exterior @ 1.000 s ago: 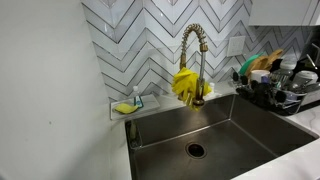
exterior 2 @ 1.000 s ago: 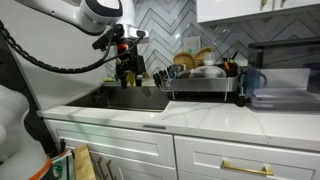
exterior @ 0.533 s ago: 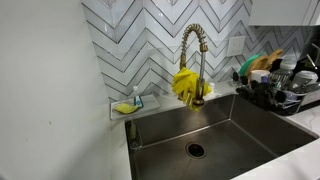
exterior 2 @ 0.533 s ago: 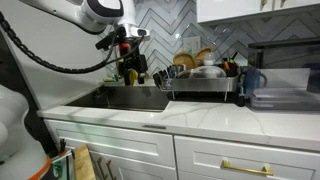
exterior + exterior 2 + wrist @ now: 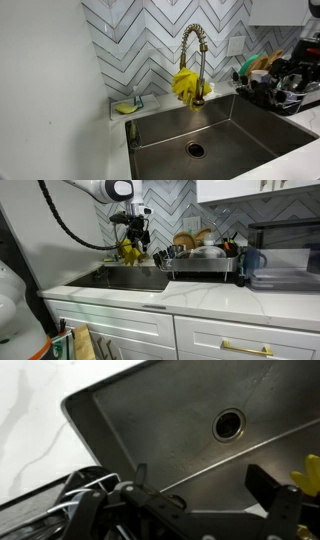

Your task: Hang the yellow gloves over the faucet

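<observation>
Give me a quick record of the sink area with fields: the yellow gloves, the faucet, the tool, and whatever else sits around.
gloves: yellow gloves draped on the faucet, fingers dangling
faucet: faucet, brass gooseneck with coiled neck, behind the sink
tool: tool open, nothing between its fingers
sink: sink, steel basin with round drain
sponge: sponge on the back ledge, beside the faucet
dish rack: dish rack on the counter, loaded

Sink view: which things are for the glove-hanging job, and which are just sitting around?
For the job:
- yellow gloves, hanging on the faucet
- faucet
- gripper, open and holding nothing

Just sitting around:
- sponge beside the sink
- dish rack with dishes in it
- sink
</observation>
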{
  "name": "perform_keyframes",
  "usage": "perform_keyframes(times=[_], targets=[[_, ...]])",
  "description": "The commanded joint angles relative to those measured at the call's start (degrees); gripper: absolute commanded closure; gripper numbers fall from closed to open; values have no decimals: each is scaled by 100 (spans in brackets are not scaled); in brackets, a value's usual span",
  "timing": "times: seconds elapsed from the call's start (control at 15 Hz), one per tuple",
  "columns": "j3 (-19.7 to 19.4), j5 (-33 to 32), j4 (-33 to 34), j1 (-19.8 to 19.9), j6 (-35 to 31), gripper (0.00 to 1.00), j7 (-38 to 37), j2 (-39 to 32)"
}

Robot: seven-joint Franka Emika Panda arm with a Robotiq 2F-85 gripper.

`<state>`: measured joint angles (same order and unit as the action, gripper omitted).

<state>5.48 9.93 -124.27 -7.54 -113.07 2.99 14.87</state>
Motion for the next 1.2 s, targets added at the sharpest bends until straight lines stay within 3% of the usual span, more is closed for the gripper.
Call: perform_keyframes(times=[0.0, 0.8, 1.0, 1.13], targets=[[37, 43, 107, -26, -13, 0, -1, -91], [36, 72, 182, -38, -14, 0, 5, -168], [205, 529, 157, -129, -614, 0, -792, -416], [285, 1115, 234, -248, -853, 0, -944, -648]])
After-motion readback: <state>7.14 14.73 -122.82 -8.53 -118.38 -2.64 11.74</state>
